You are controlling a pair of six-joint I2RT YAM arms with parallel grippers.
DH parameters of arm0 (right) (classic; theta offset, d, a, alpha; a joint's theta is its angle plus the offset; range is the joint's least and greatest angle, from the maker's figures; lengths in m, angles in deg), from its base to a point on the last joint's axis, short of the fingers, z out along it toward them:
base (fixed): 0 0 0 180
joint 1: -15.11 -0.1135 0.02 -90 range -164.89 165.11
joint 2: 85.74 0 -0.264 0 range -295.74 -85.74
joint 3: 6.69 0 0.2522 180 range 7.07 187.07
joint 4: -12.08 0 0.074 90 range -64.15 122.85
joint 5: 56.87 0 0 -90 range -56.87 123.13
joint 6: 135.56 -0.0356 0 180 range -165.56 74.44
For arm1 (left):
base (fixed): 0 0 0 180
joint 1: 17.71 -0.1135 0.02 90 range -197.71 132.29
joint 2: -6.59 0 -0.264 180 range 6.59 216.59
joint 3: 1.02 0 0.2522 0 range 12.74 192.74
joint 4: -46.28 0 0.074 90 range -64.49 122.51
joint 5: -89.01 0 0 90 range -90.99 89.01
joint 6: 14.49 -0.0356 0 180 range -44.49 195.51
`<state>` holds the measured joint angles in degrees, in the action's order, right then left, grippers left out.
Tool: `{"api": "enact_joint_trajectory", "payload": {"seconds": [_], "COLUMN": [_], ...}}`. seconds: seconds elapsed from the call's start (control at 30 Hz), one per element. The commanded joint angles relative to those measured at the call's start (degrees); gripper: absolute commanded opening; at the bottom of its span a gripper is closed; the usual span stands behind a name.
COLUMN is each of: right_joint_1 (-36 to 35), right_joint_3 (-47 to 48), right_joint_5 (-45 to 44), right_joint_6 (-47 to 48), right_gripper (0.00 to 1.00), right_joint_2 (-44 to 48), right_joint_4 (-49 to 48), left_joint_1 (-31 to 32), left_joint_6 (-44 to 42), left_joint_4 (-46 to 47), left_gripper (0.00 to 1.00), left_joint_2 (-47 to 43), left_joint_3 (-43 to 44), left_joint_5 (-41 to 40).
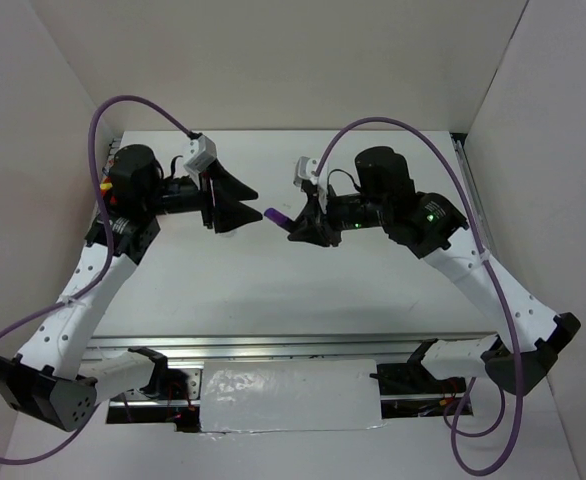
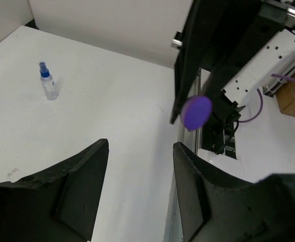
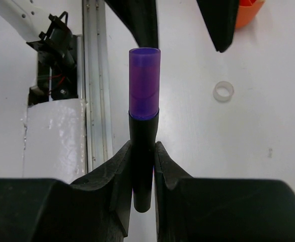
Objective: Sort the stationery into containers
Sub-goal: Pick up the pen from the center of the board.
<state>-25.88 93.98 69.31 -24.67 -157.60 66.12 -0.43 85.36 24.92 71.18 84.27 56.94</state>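
My right gripper (image 3: 143, 151) is shut on the black body of the purple marker (image 3: 144, 85), whose purple cap points away from the wrist. In the top view the marker (image 1: 276, 216) sticks out of the right gripper (image 1: 293, 227) toward my left gripper (image 1: 254, 213), which is open and empty a short gap away. The left wrist view shows the cap end (image 2: 197, 112) ahead of the open left gripper (image 2: 141, 146). A tiny clear blue-capped bottle (image 2: 48, 83) stands far left. A white tape ring (image 3: 223, 91) lies on the table. The orange-red cup (image 3: 248, 12) shows partly behind a left finger (image 3: 218, 22).
White walls close the table on three sides. A metal rail (image 3: 94, 75) runs along the near edge, with a taped white patch (image 1: 288, 395) between the arm bases. The right arm's black wrist (image 2: 223, 45) fills the upper right of the left wrist view.
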Motion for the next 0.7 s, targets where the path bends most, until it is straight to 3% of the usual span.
{"api": "enact_joint_trajectory", "payload": {"seconds": [0.0, 0.2, 0.5, 0.67], "right_joint_1": [-0.32, -0.84, -0.93, -0.93], "right_joint_3": [2.56, 2.82, 5.10, 4.76], "right_joint_5": [3.98, 3.37, 3.72, 3.10], "right_joint_6": [-2.43, -1.55, -1.90, -1.55], "right_gripper": [0.00, 0.00, 0.00, 0.00], "right_joint_2": [-0.92, -1.44, -2.85, -3.12], "right_joint_4": [0.60, 1.13, 1.21, 1.21], "left_joint_1": [0.56, 1.62, 4.08, 3.82], "left_joint_6": [4.03, 10.45, 8.79, 11.77], "left_joint_4": [5.92, 14.00, 10.85, 14.36], "left_gripper": [0.64, 0.62, 0.69, 0.68], "left_joint_2": [0.44, 1.32, 2.11, 1.67], "left_joint_3": [1.51, 0.72, 0.98, -0.16], "left_joint_5": [-2.83, 1.65, 4.21, 6.31]}}
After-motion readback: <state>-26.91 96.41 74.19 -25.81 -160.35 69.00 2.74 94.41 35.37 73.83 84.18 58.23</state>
